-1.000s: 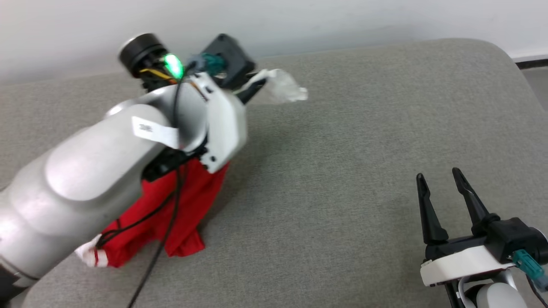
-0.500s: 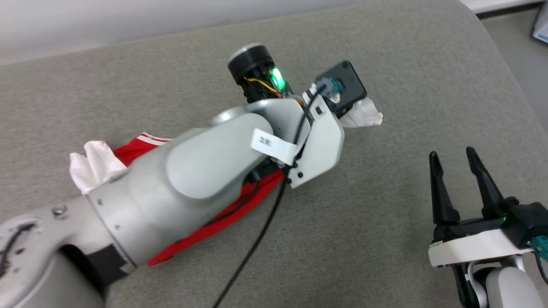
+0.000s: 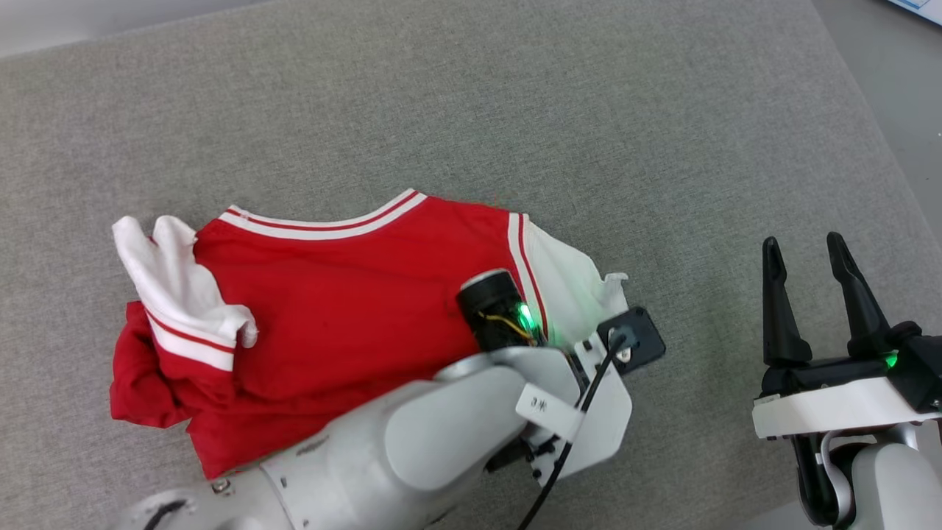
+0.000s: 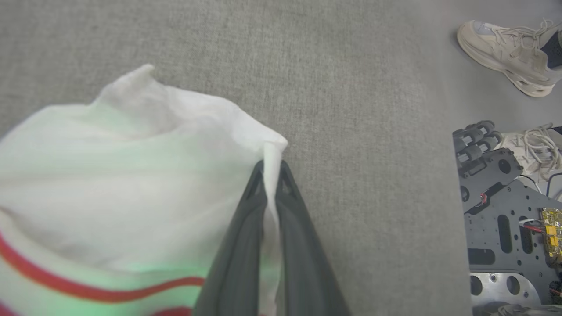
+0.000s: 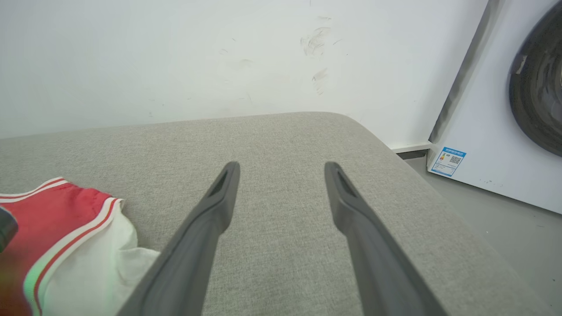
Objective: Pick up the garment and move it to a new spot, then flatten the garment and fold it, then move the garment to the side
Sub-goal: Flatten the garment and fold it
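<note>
The red T-shirt (image 3: 353,309) lies on the grey padded bench (image 3: 515,110), left of the middle in the head view. Its long axis runs across that view, sleeve to sleeve, roughly left to right. A curved band of red-and-white striped trim (image 3: 324,221) forms the far edge, facing away from the robot. The near edge is hidden under the left arm (image 3: 412,442).

At the left end, a white sleeve (image 3: 176,287) is crumpled and folded up over the red body, and the red cloth below it is bunched. At the right end, the other white sleeve (image 3: 570,283) spreads out toward the left wrist.

In the left wrist view, the left pincer (image 4: 272,164) is pressed together on the edge of that sleeve, with a thin fold of white cloth caught between its fingers. The rest of the sleeve (image 4: 123,175) billows to the left of the fingers, with red stripes low in the view. Whether the pinched cloth is off the bench cannot be told.

The right pincer (image 3: 802,246) stands at the right, well apart from the T-shirt. Its fingers are spread with nothing between them and point away from the robot. In its own wrist view, the right pincer (image 5: 281,169) hangs over bare bench, with the T-shirt (image 5: 52,219) at the lower left.

Past the bench are a white wall (image 5: 175,57) and a white washing machine (image 5: 483,131) with a dark round door. The left wrist view also shows two pale shoes (image 4: 505,52) on the floor and the robot's dark metal base (image 4: 496,219).
</note>
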Controlling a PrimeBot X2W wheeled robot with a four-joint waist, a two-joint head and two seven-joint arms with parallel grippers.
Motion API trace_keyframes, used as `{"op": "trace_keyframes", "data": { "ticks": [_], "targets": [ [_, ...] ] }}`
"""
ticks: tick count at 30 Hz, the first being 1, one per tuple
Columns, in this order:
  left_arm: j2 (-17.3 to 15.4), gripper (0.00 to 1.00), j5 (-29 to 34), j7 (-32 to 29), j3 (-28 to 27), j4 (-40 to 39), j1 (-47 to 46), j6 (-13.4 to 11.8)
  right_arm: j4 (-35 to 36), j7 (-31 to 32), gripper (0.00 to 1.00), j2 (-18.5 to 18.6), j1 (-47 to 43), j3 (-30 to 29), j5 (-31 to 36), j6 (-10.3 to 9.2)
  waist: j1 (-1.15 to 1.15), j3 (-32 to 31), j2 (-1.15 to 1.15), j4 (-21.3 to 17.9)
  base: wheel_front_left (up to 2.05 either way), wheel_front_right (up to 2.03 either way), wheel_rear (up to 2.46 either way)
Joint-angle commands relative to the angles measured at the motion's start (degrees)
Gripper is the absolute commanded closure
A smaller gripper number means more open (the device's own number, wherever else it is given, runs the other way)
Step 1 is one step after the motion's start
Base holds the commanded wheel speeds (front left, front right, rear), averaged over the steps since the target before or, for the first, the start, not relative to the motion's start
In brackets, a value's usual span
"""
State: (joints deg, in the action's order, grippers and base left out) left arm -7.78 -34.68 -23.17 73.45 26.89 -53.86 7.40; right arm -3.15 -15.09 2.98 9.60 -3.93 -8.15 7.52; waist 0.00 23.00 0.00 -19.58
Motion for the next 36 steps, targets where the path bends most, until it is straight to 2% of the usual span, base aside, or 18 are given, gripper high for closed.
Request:
{"op": "trace_keyframes", "data": {
  "ticks": [1,3,4,5,9,13,14,15,16,21,27,36],
  "targets": [
    [0.29,1.0,1.1,-1.07,-0.06,-0.48,2.0,0.0,-0.13,-0.1,0.0,-0.19,1.18,0.13,-0.23,-0.06,0.0,0.06,0.0,0.08,0.0,0.0,0.0],
    [0.22,1.0,1.03,-0.79,-0.05,-0.25,3.08,0.01,-0.2,-0.1,0.0,-0.18,1.24,0.1,0.12,-0.06,0.0,-0.24,0.0,0.43,0.0,0.0,0.0],
    [0.27,0.96,1.08,-0.85,-0.04,-0.38,3.47,0.01,-0.25,-0.1,0.0,-0.2,1.12,0.04,0.34,-0.06,0.0,-0.48,0.0,0.67,0.0,0.0,0.0],
    [0.33,0.0,1.68,-0.51,-0.04,-0.65,3.3,0.01,-0.27,-0.1,0.0,-0.18,0.96,-0.11,0.65,-0.06,0.0,-0.85,0.0,1.04,0.0,0.0,0.0],
    [1.0,0.0,2.04,4.72,-0.13,-2.16,1.26,0.01,-0.48,-0.1,0.0,-0.18,-0.64,-0.96,1.86,-0.07,0.0,-3.19,0.0,3.02,0.0,0.0,0.0],
    [1.21,0.0,-0.03,13.77,-0.85,-2.13,-0.86,0.01,-0.48,-0.1,0.0,-0.19,-2.42,-1.94,2.87,-0.06,0.0,-6.36,0.0,5.75,0.0,0.0,0.0],
    [1.21,0.0,-0.03,13.77,-0.85,-2.13,-0.86,0.01,-0.48,-0.1,0.0,-0.19,-2.42,-1.94,2.87,-0.06,0.0,-6.36,0.0,5.75,0.0,0.0,0.0],
    [1.07,0.0,-0.05,17.79,-2.33,-1.73,-1.78,-0.18,-0.46,-0.1,0.0,-0.19,-3.48,-2.1,3.42,-0.06,0.0,-7.95,0.0,7.07,0.0,0.0,0.0],
    [1.07,0.0,-0.05,17.79,-2.33,-1.73,-1.78,-0.18,-0.46,-0.1,0.0,-0.19,-3.48,-2.1,3.42,-0.06,0.0,-7.95,0.0,7.07,0.0,0.0,0.0],
    [-2.42,0.0,-0.92,22.09,-6.0,-1.69,-2.8,-1.52,-0.13,-0.1,0.0,-0.18,-5.19,-2.09,4.36,-0.06,0.0,-11.43,0.0,9.92,0.0,0.0,0.0],
    [-10.32,0.0,-4.78,18.03,-9.62,-4.22,-4.97,-1.06,-0.08,-0.1,0.0,-0.17,-6.49,-1.94,5.02,-0.06,0.0,-13.57,0.0,12.06,0.0,0.0,0.0],
    [-22.05,0.0,-13.07,2.13,-10.94,-6.07,-9.83,-0.21,0.12,-0.1,0.0,-0.18,-6.56,-1.04,5.23,-0.06,0.0,-13.45,0.0,12.45,0.0,0.0,0.0]
  ]
}}
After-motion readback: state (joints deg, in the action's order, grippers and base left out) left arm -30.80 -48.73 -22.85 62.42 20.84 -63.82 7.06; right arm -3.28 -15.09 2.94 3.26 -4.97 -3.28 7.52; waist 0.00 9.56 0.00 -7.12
